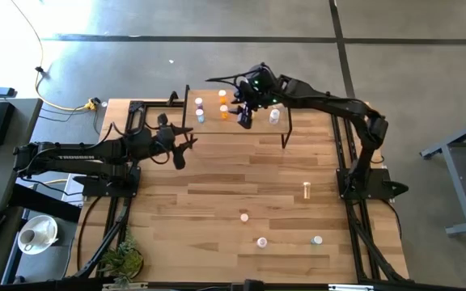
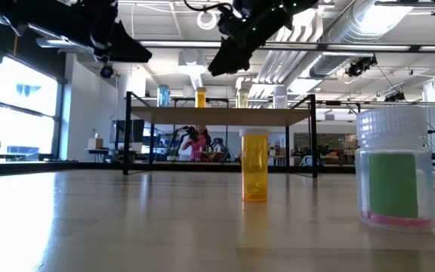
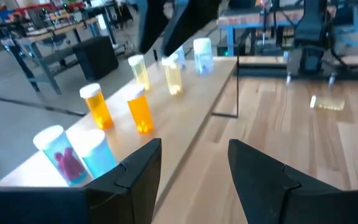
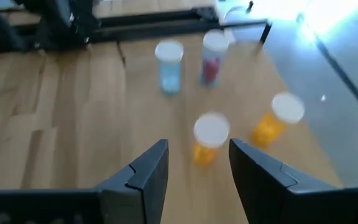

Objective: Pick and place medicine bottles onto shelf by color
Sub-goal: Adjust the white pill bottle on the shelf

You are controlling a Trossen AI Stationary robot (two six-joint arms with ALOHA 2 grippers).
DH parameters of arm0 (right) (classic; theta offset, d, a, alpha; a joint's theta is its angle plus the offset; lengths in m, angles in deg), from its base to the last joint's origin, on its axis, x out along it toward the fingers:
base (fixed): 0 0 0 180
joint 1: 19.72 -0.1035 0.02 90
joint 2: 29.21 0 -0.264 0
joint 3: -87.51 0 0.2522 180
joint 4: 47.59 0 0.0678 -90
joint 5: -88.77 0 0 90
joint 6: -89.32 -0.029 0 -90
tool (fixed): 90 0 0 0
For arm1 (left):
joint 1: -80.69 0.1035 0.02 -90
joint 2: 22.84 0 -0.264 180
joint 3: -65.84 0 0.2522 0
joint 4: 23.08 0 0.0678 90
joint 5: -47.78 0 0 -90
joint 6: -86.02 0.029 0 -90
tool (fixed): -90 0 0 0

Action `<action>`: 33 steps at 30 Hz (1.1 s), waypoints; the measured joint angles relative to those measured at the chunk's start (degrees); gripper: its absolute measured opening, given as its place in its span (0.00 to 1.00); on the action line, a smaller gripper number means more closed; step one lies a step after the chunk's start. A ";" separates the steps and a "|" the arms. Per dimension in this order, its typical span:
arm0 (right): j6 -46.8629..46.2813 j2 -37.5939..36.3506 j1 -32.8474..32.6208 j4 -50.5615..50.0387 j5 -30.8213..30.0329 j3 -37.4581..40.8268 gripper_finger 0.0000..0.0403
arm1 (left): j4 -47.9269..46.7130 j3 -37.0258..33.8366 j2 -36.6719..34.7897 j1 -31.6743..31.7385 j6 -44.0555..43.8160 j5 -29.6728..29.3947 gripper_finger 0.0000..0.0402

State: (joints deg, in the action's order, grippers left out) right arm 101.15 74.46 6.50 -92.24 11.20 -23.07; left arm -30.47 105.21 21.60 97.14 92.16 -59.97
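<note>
The shelf stands at the table's far middle and bears several medicine bottles upright on their bases. In the right wrist view these are two orange ones, a pale blue one and a pink-filled one. My right gripper hovers open above the shelf, just short of the nearer orange bottle, with nothing between its fingers. Off the shelf's left end, my left gripper waits open and looks along the rows of bottles.
More bottles sit on the near half of the table: a yellow one, a white one with a green label, and two others. A potted plant sits at the near left corner. There is free room mid-table.
</note>
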 joint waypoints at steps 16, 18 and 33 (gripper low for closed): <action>-3.00 -6.95 -4.65 -26.67 -5.36 -0.07 0.40 | -5.15 -0.02 0.00 0.02 0.06 0.00 0.43; -2.95 -7.01 -5.00 -29.01 -7.62 0.12 0.40 | -5.15 -0.02 0.00 0.02 0.06 0.00 0.43; -6.03 -6.84 -3.70 -30.46 -17.07 8.49 0.40 | -5.15 -0.02 0.00 0.02 -0.07 0.00 0.43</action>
State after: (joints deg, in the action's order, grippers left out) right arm 95.13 67.63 2.80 -122.70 -5.88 -14.58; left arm -35.62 105.19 21.60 97.16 92.10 -59.97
